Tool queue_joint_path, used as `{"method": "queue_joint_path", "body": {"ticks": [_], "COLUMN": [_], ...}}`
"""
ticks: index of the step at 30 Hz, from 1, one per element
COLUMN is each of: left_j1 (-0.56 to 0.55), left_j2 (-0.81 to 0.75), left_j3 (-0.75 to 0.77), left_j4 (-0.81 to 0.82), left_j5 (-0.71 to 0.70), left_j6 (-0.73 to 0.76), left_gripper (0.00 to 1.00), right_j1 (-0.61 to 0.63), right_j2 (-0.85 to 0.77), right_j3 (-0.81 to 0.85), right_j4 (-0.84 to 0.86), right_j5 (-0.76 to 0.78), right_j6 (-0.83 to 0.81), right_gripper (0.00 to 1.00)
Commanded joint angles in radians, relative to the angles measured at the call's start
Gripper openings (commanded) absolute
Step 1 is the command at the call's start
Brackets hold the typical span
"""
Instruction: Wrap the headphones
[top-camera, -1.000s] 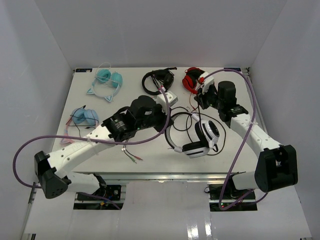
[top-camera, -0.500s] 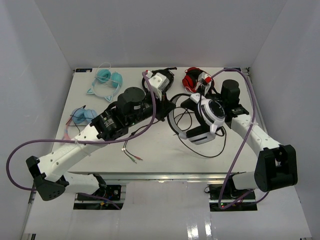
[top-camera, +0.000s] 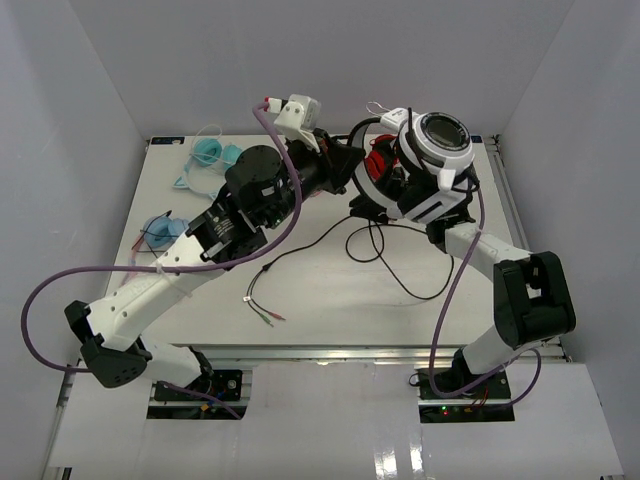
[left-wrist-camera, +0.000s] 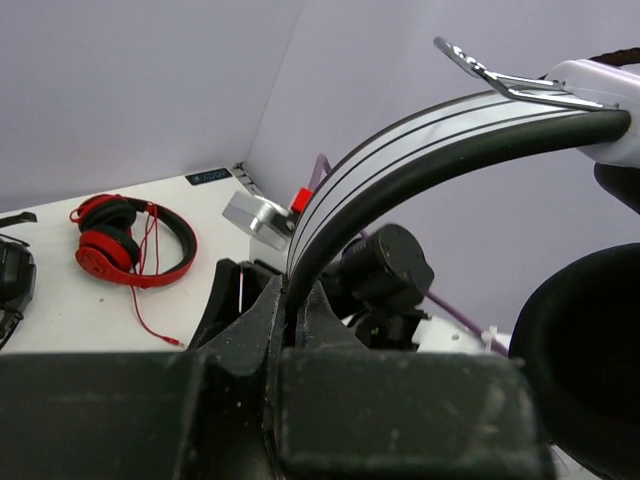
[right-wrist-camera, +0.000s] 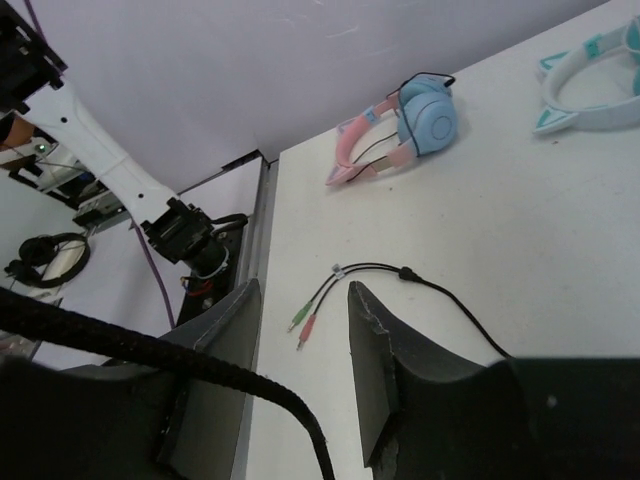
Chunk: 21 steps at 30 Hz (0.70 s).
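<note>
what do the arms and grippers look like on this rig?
Both left arm and right arm: white links, black round joint housings, purple cable looping alongside each. The left gripper and right gripper have black, blocky fingers.

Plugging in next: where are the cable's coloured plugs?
Top view: the plugs lie on the table near its front edge, left of centre, beside the left arm.

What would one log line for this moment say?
left gripper: shut on headphones | right gripper: grip unclear | headphones: raised | cable: trailing onto table
</note>
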Motion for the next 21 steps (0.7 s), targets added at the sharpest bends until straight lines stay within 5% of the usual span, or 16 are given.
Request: {"method": "queue_joint_path", "body": {"ticks": [1, 11, 14, 16, 21], "left_j1": [-0.002, 0.012, 0.047, 0.087, 0.234], "left_j2": [0.001, 0.015, -0.010, -0.027, -0.035], "left_j3": [0.098, 0.201, 0.147, 0.121, 0.081], "left_j4": [0.141, 0.326, 0.427, 0.440, 0.371], "left_j5": [-0.120, -0.569, -0.660, -0.675, -0.694], "left_j6": [-0.038, 0.221, 0.365, 0.405, 0.382], "left_gripper": [0.00, 0.00, 0.00, 0.00, 0.00], "right_j1": [0.072, 0.225, 0.263, 0.263, 0.300], "right_j2": [-0.046, -0.230, -0.307, -0.336, -0.393], "right_j3": [-0.038, -0.207, -0.210, -0.214, -0.152], "right_j4": [0.096, -0.371, -0.479, -0.535, -0.815], "right_j5": [-0.007, 0.049, 0.089, 0.115, 0.262], "right_j6": [-0.001, -0.464, -0.580, -0.610, -0.822], "right_gripper": [0.48, 0.49, 0.37, 0.08, 0.08]}}
